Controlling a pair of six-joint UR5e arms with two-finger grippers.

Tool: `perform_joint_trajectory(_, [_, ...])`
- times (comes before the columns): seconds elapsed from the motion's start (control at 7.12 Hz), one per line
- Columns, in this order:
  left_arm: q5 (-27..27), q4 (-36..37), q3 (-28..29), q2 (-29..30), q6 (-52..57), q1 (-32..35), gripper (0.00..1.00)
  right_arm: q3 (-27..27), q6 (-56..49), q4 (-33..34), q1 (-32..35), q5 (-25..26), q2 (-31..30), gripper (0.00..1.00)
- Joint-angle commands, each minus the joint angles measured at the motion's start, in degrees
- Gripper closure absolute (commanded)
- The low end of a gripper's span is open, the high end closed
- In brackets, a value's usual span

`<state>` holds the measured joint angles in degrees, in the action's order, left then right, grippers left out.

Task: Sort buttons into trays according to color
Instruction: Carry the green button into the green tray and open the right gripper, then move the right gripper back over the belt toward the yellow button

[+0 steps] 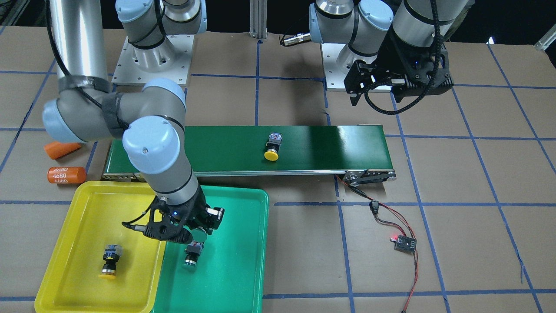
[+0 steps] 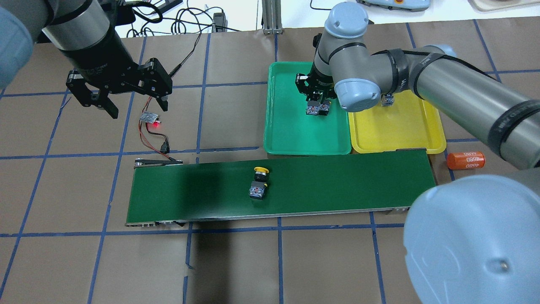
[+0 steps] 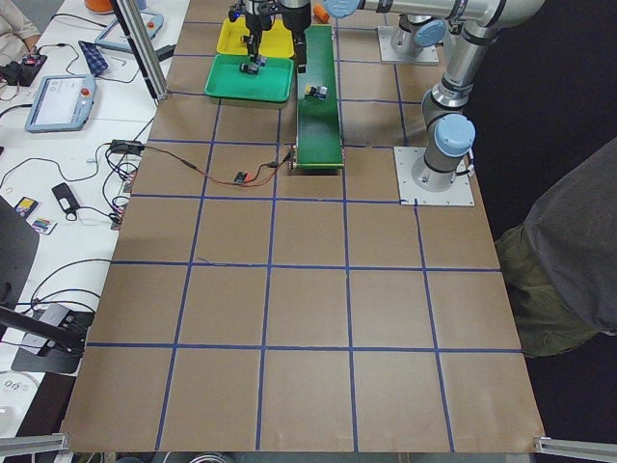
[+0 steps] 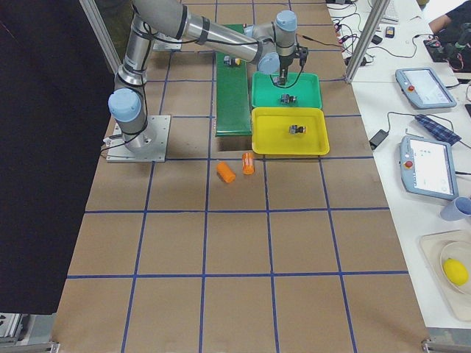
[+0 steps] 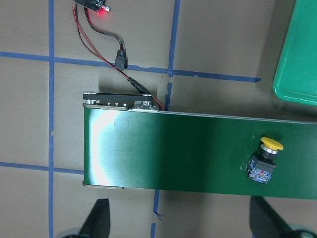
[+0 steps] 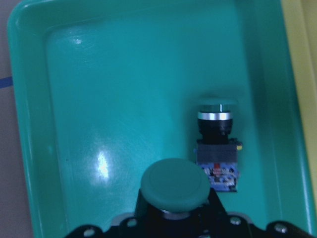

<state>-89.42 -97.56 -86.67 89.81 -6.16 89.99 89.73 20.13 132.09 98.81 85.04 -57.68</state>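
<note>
My right gripper (image 2: pixel 317 101) hangs low over the green tray (image 2: pixel 291 135), shut on a green button (image 6: pixel 174 186) whose cap fills the bottom of the right wrist view. A second green button (image 6: pixel 217 144) lies on its side in that tray, just beyond the held one. One yellow button (image 1: pixel 110 259) lies in the yellow tray (image 1: pixel 74 261). Another yellow button (image 2: pixel 258 183) lies on the dark-green conveyor belt (image 2: pixel 337 185), near its middle. My left gripper (image 2: pixel 137 105) hovers open and empty above the belt's left end.
Two orange cylinders (image 1: pixel 66 174) marked 4680 lie beside the yellow tray and the belt's end. A small circuit board with a red light (image 2: pixel 150 118) and its red-black wires lie on the table near the belt's left end. The two trays touch side by side.
</note>
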Motion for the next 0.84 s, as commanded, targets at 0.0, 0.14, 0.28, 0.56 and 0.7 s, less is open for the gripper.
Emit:
perform_joint_trajectory(0.0, [0.12, 0.00, 0.53, 0.19, 5.34, -0.07, 0.00, 0.09, 0.09, 2.66, -0.02, -4.59, 1.00, 0.00])
perform_joint_trajectory(0.14, [0.38, 0.00, 0.62, 0.45, 5.63, -0.07, 0.00, 0.18, 0.00, -3.96, 0.06, -4.10, -2.15, 0.00])
perform_joint_trajectory(0.28, [0.21, 0.00, 0.79, 0.20, 4.77, -0.07, 0.00, 0.36, 0.17, -10.73, -0.02, -2.27, -6.09, 0.00])
perform_joint_trajectory(0.56, [0.04, 0.17, 0.88, -0.07, 2.48, -0.16, 0.00, 0.44, -0.09, -26.46, -0.64, 2.49, -14.88, 0.00])
perform_joint_trajectory(0.7, [-0.05, 0.43, 0.80, 0.02, 2.47, -0.16, 0.00, 1.58, 0.00, -34.27, -0.99, 2.58, -19.62, 0.00])
